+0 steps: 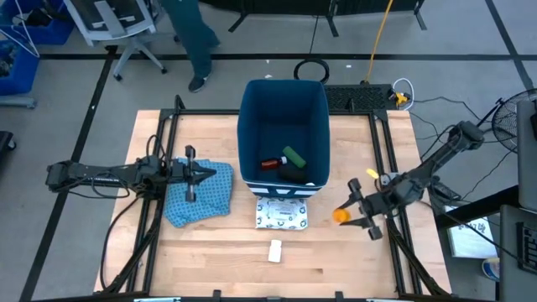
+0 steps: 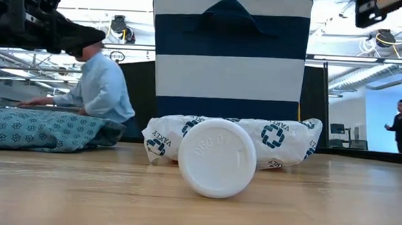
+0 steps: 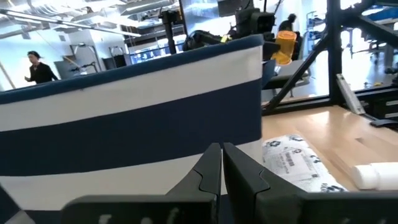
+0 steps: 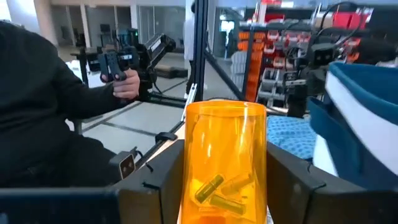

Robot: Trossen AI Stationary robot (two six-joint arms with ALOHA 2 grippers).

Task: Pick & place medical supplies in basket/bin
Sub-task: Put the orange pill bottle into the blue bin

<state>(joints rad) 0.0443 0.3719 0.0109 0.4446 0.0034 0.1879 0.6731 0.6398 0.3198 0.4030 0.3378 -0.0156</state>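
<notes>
Fingers (image 4: 155, 180) of the right gripper (image 1: 357, 211) clamp the orange bottle (image 4: 225, 162), a clear amber vial with capsules inside, near the bench's right edge beside the dark-blue bin (image 1: 283, 126). Left gripper (image 1: 191, 174) hangs with its fingers closed over the blue patterned cloth (image 1: 201, 201) by the left edge. A red bottle (image 1: 269, 164), green bar (image 1: 294, 157) and black block (image 1: 291, 174) lie in the white-striped bin; against its front rests the white packet (image 2: 282, 141) with blurred teal print, and the white bottle (image 2: 217, 157), faint embossing on its base, lies toward the bench's front edge.
</notes>
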